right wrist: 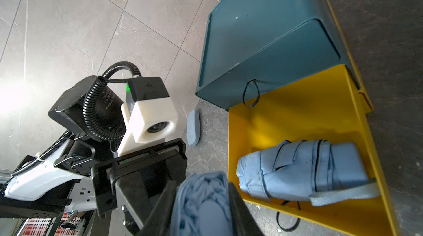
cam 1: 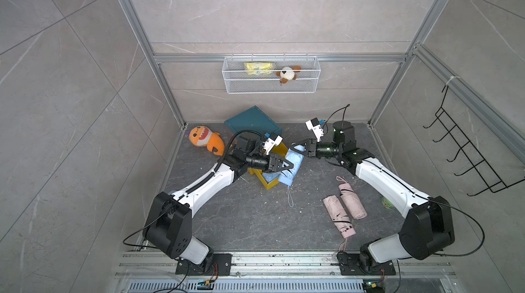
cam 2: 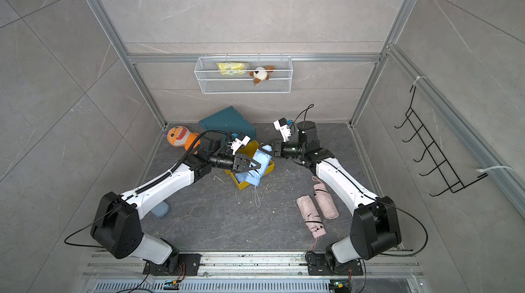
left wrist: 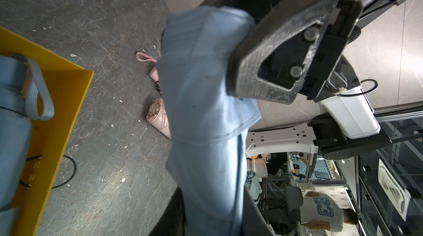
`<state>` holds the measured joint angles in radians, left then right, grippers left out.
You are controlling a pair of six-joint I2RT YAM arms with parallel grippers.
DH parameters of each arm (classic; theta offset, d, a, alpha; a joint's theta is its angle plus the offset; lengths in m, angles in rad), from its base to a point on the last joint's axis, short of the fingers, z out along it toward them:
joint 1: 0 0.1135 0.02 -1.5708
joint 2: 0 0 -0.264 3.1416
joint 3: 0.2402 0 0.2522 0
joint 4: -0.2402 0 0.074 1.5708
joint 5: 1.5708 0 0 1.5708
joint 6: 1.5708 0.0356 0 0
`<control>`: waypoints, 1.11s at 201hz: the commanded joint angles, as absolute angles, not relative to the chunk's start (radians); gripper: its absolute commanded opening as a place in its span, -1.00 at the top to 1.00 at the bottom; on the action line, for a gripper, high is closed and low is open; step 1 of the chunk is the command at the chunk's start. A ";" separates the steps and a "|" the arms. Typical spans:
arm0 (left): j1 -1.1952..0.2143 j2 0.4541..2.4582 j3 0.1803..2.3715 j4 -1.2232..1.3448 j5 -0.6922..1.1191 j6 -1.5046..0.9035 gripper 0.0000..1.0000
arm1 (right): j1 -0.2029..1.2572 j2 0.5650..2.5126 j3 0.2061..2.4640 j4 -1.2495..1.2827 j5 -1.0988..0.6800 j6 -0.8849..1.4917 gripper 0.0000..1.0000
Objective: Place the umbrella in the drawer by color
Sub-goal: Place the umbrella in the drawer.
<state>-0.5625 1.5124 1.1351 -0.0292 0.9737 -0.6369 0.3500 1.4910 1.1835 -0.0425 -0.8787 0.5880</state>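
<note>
The left gripper (cam 1: 290, 165) is clamped mid-length on the light-blue umbrella (cam 1: 287, 177), which hangs over the yellow drawer's (cam 1: 268, 186) edge, its long axis running back toward the right gripper (cam 1: 296, 147). Those jaws straddle its far end; whether they actually pinch it I cannot tell.

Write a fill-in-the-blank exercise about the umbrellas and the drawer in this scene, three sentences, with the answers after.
1. The held umbrella clamped in the left gripper is light ___ in colour.
2. The open drawer, with one folded umbrella lying inside, is coloured ___.
3. On the floor beside the right arm lie ___ pink umbrellas.

Missing words: blue; yellow; two.
</note>
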 commanded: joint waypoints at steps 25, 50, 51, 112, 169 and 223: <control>-0.567 1.448 1.197 -0.022 0.944 -0.604 0.08 | 0.357 1.497 1.150 0.043 -0.866 0.651 0.54; -0.563 1.404 1.217 -0.098 0.878 -0.584 -0.26 | 0.358 1.499 1.136 0.094 -0.830 0.688 0.56; -0.562 1.401 1.218 -0.103 0.872 -0.583 -0.27 | 0.359 1.499 1.136 0.094 -0.828 0.689 0.56; -0.551 1.188 1.259 -0.432 0.433 -0.479 -0.36 | 0.372 1.511 1.123 0.218 -0.664 0.786 0.59; -0.552 1.119 1.171 -0.543 0.220 -0.444 -0.41 | 0.430 1.566 1.117 0.302 -0.412 0.836 0.59; -0.551 1.113 1.078 -0.511 0.196 -0.449 -0.41 | 0.480 1.648 1.111 0.397 -0.232 0.854 0.60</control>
<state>-0.5556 1.1210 1.0878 -0.5259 0.2268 -0.4744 0.4603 1.6230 1.1122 0.2726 -0.3462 0.8246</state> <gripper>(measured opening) 0.706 0.314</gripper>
